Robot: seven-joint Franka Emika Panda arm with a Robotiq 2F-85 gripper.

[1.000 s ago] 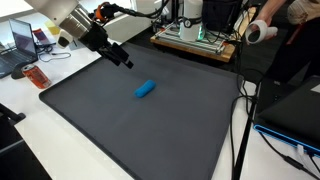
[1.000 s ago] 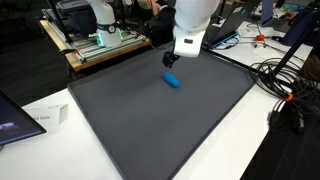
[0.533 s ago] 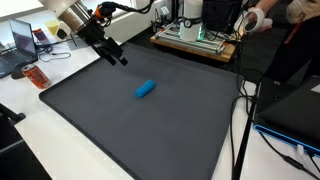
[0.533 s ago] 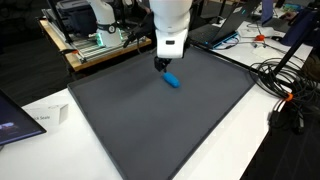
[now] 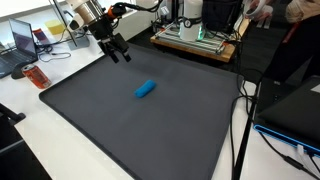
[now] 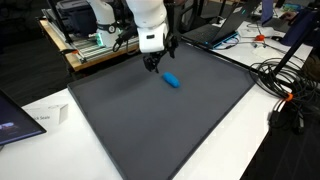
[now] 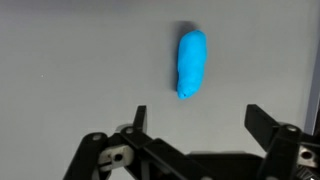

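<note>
A small blue oblong object (image 5: 145, 89) lies on the dark grey mat (image 5: 110, 130); it also shows in an exterior view (image 6: 172, 80) and in the wrist view (image 7: 190, 64). My gripper (image 5: 118, 53) hangs above the mat near its far edge, up and away from the blue object; it shows in an exterior view (image 6: 152, 64) too. In the wrist view the gripper (image 7: 198, 118) has its two fingers wide apart with nothing between them. The blue object lies beyond the fingertips, apart from them.
The mat (image 6: 150, 120) lies on a white table. A laptop (image 5: 22, 42) and an orange object (image 5: 36, 76) sit beside the mat. A rack of equipment (image 5: 195, 38) stands behind it. Cables (image 6: 285, 90) lie at the table edge. A person's hands (image 5: 262, 12) are at the back.
The arm has moved a short way across the mat and come down a little. The blue object has not moved. The fingers stay open.
</note>
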